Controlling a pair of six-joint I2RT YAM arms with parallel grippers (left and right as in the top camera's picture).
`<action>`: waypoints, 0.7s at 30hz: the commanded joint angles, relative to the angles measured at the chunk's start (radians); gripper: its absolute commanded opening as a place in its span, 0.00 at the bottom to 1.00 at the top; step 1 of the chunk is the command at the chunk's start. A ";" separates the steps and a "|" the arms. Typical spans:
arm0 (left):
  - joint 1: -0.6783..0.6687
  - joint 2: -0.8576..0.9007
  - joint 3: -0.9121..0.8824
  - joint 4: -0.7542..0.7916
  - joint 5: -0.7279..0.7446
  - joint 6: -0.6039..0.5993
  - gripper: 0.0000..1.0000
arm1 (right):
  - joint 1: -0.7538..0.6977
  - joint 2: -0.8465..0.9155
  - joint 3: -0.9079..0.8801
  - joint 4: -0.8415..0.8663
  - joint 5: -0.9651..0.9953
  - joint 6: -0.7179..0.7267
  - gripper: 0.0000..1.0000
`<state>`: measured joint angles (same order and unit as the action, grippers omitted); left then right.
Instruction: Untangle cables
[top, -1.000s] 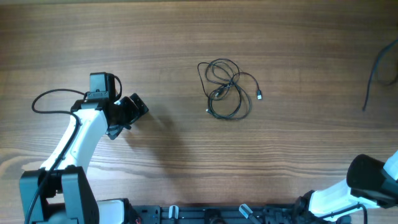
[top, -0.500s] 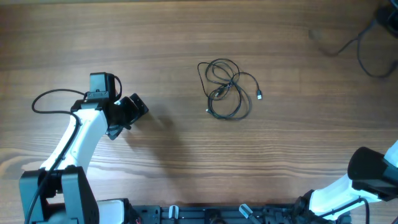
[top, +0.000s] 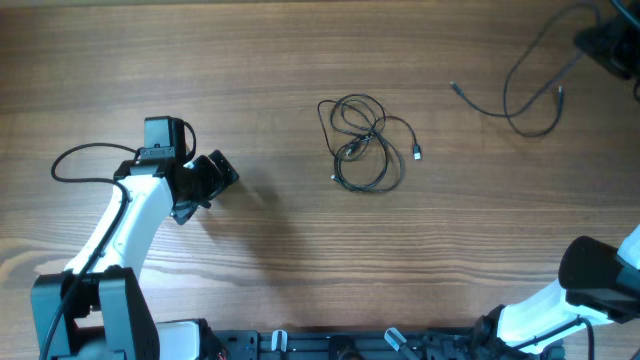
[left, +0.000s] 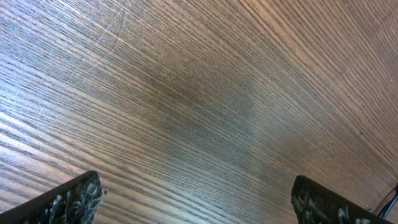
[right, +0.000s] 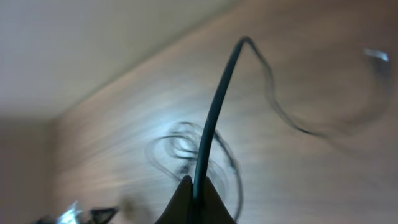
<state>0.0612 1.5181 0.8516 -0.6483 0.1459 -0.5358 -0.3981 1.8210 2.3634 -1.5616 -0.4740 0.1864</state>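
Two arms stood at one wooden table (top: 300, 60): the left arm (top: 125, 225) over the table's left half, and the right arm (top: 590, 290), of which only the base showed at the lower right corner. Two grippers were counted. The left gripper (top: 212, 178) was spread wide and grasped nothing; the left wrist view showed its fingertips (left: 68, 199) far apart at the bottom corners, with only bare wood grain between them. The right gripper (top: 612, 45) appeared as a dark shape at the top right edge, and in the blurred right wrist view it was clenched on a thin black cord rising from between its tips. The cables lay in two lots. One tangled bunch (top: 362, 145) rested near the table's centre in loose overlapping loops, with one small plug (top: 417, 153) sticking out on its right side; how many cords made up the bunch could not be told. One single cord (top: 507, 95), well apart from the bunch, trailed from the right gripper in a hanging curve over the upper right of the table, one of its two free ends (top: 455, 88) pointing toward the middle. Compared with a second earlier, when only a short strand showed at the right edge, the single cord had swung further left and more of it had come into view. The bunch and the left arm had not shifted.
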 joint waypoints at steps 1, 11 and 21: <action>0.002 -0.016 -0.003 0.000 -0.013 0.008 1.00 | 0.002 0.016 0.004 -0.027 0.523 0.172 0.04; 0.002 -0.016 -0.003 -0.004 -0.012 0.008 1.00 | -0.042 0.132 0.004 -0.044 0.893 0.312 0.04; 0.002 -0.016 -0.003 -0.010 -0.012 0.008 0.99 | -0.100 0.291 0.004 0.034 0.664 0.309 0.98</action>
<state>0.0612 1.5181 0.8516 -0.6525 0.1459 -0.5358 -0.4839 2.0579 2.3631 -1.5684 0.3698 0.4866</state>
